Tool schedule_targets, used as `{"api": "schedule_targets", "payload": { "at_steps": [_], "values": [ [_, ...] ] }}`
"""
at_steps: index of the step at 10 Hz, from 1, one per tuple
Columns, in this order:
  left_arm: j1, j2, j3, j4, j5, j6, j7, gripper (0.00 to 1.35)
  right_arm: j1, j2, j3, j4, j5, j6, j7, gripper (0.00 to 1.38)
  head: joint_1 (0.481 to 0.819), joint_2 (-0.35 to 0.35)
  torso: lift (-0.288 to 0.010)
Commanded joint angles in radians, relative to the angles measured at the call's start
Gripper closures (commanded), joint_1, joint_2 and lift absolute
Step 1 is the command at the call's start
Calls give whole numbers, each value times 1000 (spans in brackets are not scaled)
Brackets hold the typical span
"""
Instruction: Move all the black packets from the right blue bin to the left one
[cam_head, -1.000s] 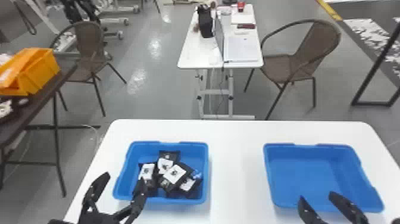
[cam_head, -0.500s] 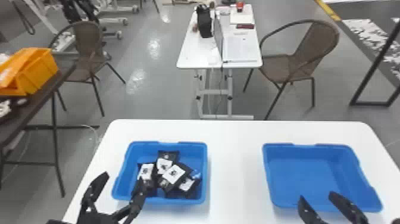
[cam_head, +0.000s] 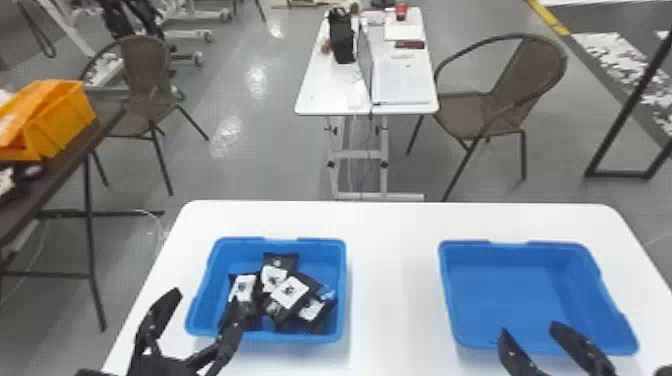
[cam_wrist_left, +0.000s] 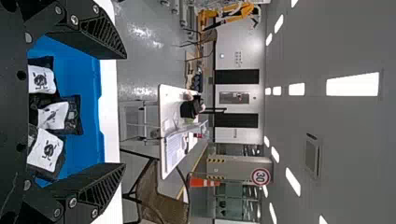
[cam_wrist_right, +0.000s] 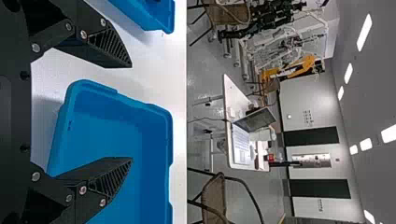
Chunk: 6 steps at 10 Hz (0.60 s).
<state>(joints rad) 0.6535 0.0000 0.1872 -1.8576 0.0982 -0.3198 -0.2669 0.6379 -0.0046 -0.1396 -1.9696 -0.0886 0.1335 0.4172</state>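
A white, flat-topped table (cam_head: 392, 280) with rounded far corners carries two shallow, open-topped blue bins. The left bin (cam_head: 280, 338) and the right bin (cam_head: 505, 285) sit upright, side by side and well apart, white tabletop showing between them.

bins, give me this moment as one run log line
packets in left bin; right bin empty; left hand open at left bin; right hand open at right bin; nothing held
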Motion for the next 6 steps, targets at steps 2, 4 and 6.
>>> {"api": "schedule_targets", "payload": {
  "at_steps": [2,4,6],
  "values": [
    [-2,-3,0,3,3,-1,0,223,-1,0,0,0,0,0,0,352,695,101,0],
    [-2,-3,-2,3,6,5,0,223,-1,0,0,0,0,0,0,351,695,101,0],
    [-3,-3,-11,14,26,4,0,225,-1,0,0,0,1,0,0,351,695,100,0]
  ]
}}
